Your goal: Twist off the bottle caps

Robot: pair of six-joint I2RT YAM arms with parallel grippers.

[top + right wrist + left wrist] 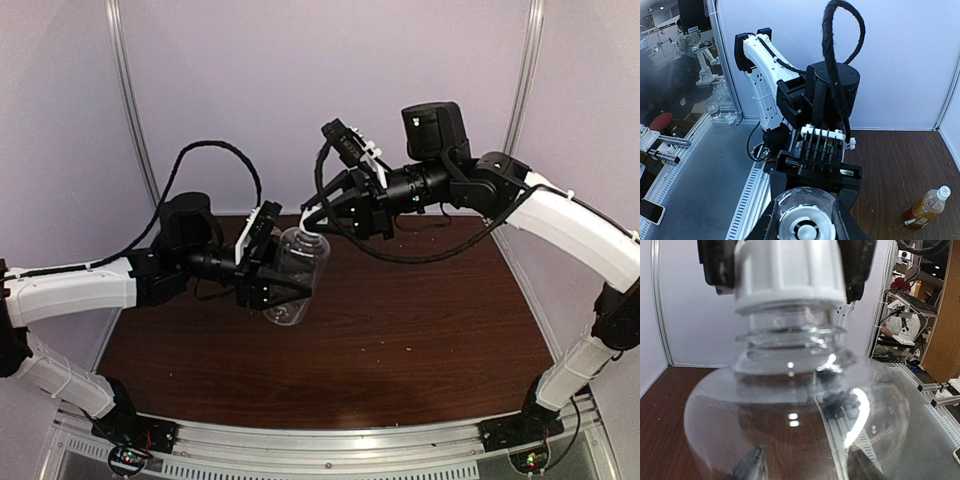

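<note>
My left gripper (293, 289) is shut on the clear bottle (297, 268) and holds it tilted above the brown table (420, 320). My right gripper (313, 222) is shut on that bottle's white cap (311, 229). In the left wrist view the bottle (790, 405) fills the frame, with the cap (790, 275) between black fingers (715, 262) and bare neck threads just below it. In the right wrist view the cap (805, 227) sits in front of the bottle (805, 197). The amber bottle (925, 207) stands on the table with its white cap (943, 191) on. It is hidden in the top view.
Pale walls (300, 80) with metal posts (130, 100) close in the back and sides. A slotted metal rail (330, 455) runs along the near table edge. Black cables (215, 155) loop over both arms.
</note>
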